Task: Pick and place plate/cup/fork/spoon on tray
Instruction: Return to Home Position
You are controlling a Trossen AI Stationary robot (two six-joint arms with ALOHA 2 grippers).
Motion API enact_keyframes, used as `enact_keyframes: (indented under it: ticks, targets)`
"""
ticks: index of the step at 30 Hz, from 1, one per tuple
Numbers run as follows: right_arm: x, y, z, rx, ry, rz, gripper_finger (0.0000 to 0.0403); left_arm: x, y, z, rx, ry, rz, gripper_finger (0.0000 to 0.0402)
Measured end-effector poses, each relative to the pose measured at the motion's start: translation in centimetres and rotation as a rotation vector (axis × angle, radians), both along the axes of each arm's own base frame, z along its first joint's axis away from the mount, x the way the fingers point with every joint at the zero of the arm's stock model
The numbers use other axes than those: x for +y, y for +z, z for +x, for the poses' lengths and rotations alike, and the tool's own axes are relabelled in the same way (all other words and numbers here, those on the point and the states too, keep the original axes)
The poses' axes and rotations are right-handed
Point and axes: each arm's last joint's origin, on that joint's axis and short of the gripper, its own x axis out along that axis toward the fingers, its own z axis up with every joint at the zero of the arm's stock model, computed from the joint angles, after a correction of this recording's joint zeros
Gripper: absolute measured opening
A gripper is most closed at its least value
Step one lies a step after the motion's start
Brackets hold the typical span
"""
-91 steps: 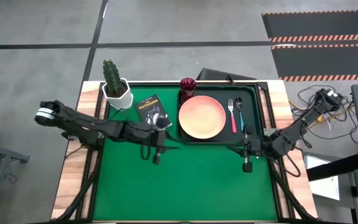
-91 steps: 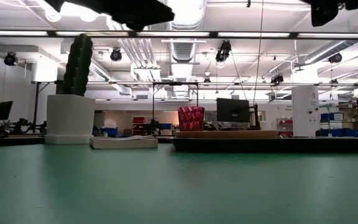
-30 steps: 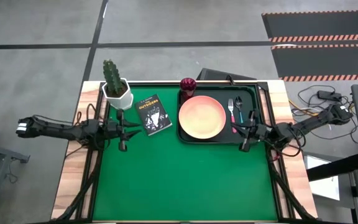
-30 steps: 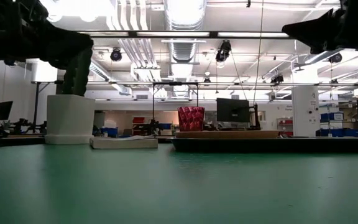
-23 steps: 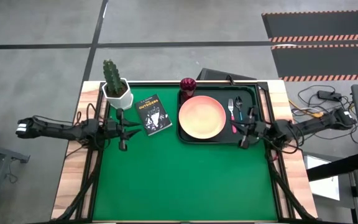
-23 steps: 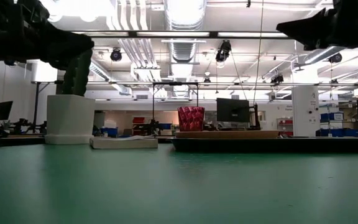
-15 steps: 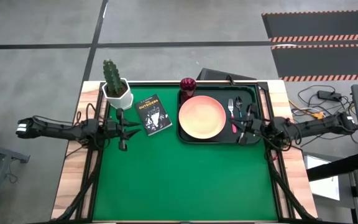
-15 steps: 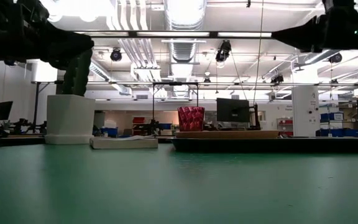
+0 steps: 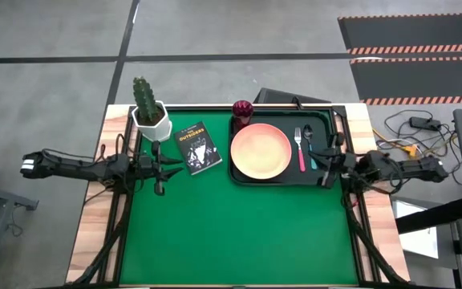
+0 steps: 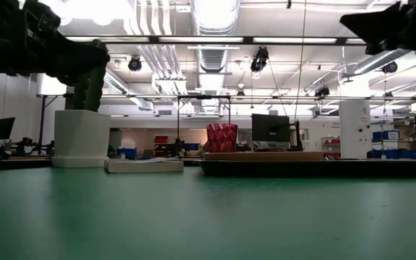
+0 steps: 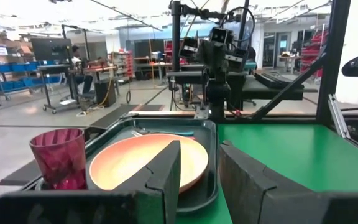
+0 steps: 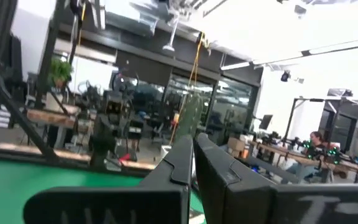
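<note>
The salmon plate (image 9: 261, 151) lies in the dark tray (image 9: 324, 120). The pink-handled fork (image 9: 301, 149) and the blue-handled spoon (image 9: 310, 149) lie side by side in the tray, right of the plate. The dark red cup (image 9: 242, 108) stands at the tray's far left corner and also shows in the left wrist view (image 11: 58, 155). My right gripper (image 9: 327, 165) hovers over the tray's near right corner, shut and empty. My left gripper (image 9: 160, 168) hovers near the table's left edge, open and empty, pointing at the tray (image 11: 207, 134).
A white pot with a cactus (image 9: 150, 115) stands at the far left corner. A small black book (image 9: 196, 147) lies between the pot and the tray. The green mat (image 9: 239, 233) is bare on its near half.
My right gripper has drawn back toward the table's right edge and a little toward the far edge, staying above the tray's near right corner. The things in the tray have kept still.
</note>
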Motion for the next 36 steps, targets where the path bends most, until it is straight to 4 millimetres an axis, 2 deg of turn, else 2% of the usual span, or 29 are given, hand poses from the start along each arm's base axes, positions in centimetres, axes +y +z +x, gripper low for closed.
enact_keyframes:
  ticks: [6, 16, 23, 30, 36]
  targets:
    - [-0.1, -0.7, -0.8, 0.049, 0.002, 0.001, 0.0008, 0.0, -0.2, 0.1, 0.016, -0.004, -0.016, 0.0088]
    - [0.2, -1.9, -0.5, 0.118, 0.07, -0.086, 0.0008, 0.0, -0.6, 0.4, 0.052, -0.007, -0.016, 0.0088]
    - [0.2, -2.5, -0.3, 0.162, 0.098, 0.019, 0.0008, 0.0, -1.0, 0.6, 0.088, -0.006, -0.016, 0.0088]
    - [0.2, -2.6, -0.2, 0.154, 0.135, 0.17, 0.0009, 0.0, 0.3, 0.6, -0.046, -0.004, -0.019, 0.0088]
    - [0.2, -2.6, -0.2, 0.151, 0.141, 0.2, 0.0009, 0.0, 0.6, 0.6, -0.065, -0.002, -0.02, 0.0088]
